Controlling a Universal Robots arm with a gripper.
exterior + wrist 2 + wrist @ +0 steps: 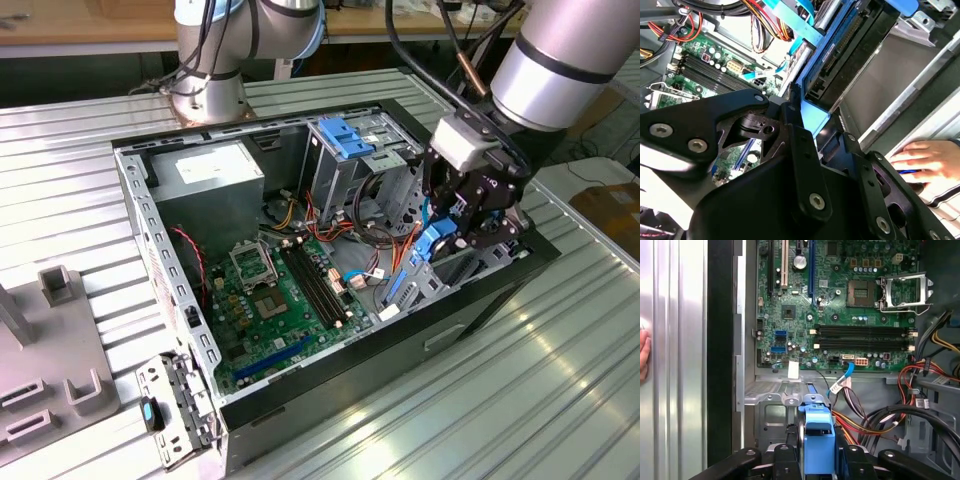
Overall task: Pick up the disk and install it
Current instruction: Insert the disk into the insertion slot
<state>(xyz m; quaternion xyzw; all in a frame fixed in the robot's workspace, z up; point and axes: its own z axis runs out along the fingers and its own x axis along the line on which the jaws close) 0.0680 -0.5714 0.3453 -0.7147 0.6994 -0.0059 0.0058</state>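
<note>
- Underneath, a ribbed silver metal table [560, 380] carried everything.
- A black tower computer case [400, 350] lay on its side on that table, its side panel off and its inside exposed.
- A thick silver-grey robot arm [560, 60] reached down from the exterior view's upper right to the case's end on that side.
- A green motherboard [270, 310] covered the case floor, with a grey boxy power supply [205, 175] at the far corner.
- A tall grey metal drive cage [345, 175] with a light-blue plastic latch [340, 140] stood between the power supply and the arm.
- The black gripper [462, 222] was clamped on the disk [437, 242], a flat dark hard drive in bright blue plastic rails, its black fingers [787, 460] pressing both sides.
- The disk stood on edge at a grey metal bay [770, 412] near the case's front wall; whether it was seated could not be told.
- A person's hand [925, 157] rested on the table just outside the case.
</note>
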